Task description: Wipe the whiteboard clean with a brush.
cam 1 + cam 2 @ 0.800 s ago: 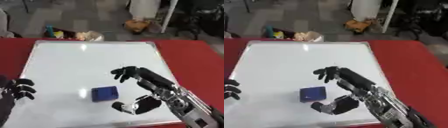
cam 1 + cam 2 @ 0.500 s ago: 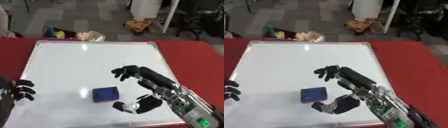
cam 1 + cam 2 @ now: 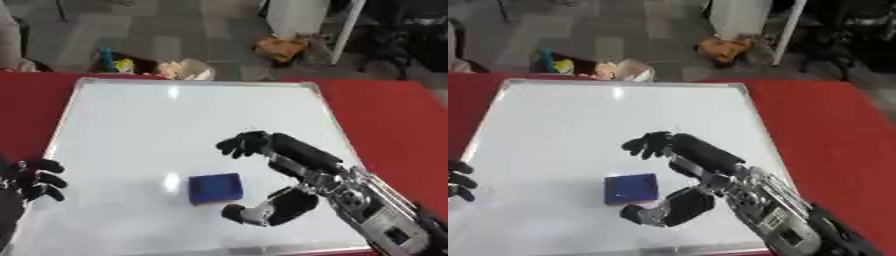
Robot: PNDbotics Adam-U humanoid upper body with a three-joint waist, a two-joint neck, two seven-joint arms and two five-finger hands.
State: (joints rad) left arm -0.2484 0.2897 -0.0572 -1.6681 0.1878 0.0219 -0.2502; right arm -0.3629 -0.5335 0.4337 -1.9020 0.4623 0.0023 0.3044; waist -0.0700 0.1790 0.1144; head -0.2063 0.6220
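One brush point(image 3: 215, 188) mid-whiteboard point(image 3: 131, 125), edges apart.

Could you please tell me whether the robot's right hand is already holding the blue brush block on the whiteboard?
No: the right hand is open around the blue rectangular brush block, which lies flat on the white whiteboard, apart from its fingers.

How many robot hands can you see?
2. The right hand hovers open over the whiteboard, next to the blue brush. The left hand hovers at the board's lower left edge.
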